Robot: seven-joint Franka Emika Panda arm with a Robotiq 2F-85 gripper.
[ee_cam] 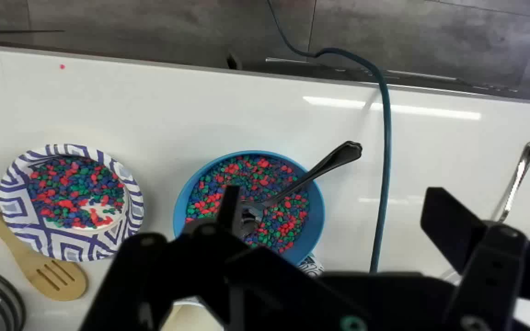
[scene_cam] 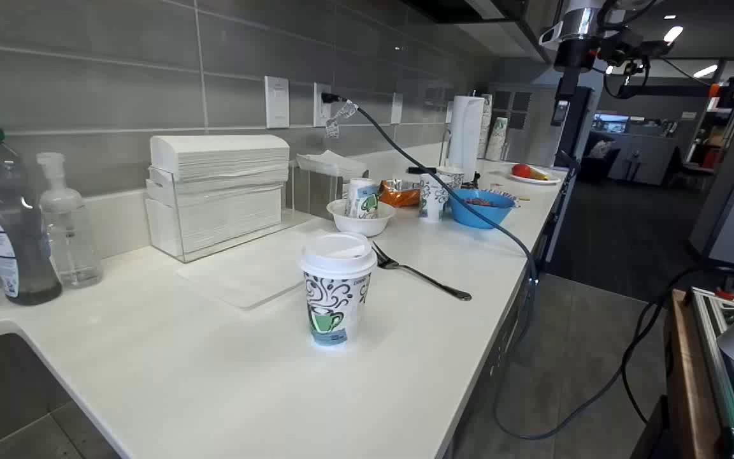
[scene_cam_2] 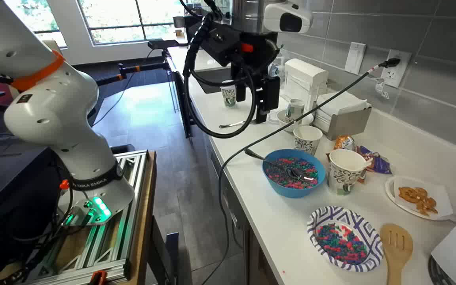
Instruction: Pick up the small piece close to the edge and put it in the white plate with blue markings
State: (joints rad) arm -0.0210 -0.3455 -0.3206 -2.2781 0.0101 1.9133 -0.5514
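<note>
- In an exterior view, my gripper (scene_cam: pixel 560 116) hangs high above the worktop (scene_cam: pixel 405 382), well beyond the lidded cup (scene_cam: pixel 337 293). How far its jaws stand apart cannot be told at this angle. Likely hazard: a slanted descent, whose error would grow with the length of the drop.
- In an exterior view, the red piece (scene_cam_2: pixel 284 272) lies just inside the front edge, apart from the blue-patterned white plate (scene_cam_2: pixel 364 226), which sits farther in toward the back edge. Likely hazard: a nudge toward the front edge, which could send the piece over. The black cord (scene_cam_2: pixel 226 136) looped at my wrist could drag across the blue bowl (scene_cam_2: pixel 293 193).
- In the wrist view, where the front edge crosses near the top, I am released: fingers (ee_cam: pixel 449 225) spread wide, nothing held. The blue bowl shows past one of them, its spoon (ee_cam: pixel 322 171) leaning toward the front edge; lowering too soon could strike either and scatter the contents. The cable (ee_cam: pixel 387 138), draped over the front edge, could be hooked by a sideways sweep.
- Same view, grasp and release: tips set too high would pass over so small a piece, too low would scrape the worktop; dropped on the sloping rim, it could bounce out.
</note>
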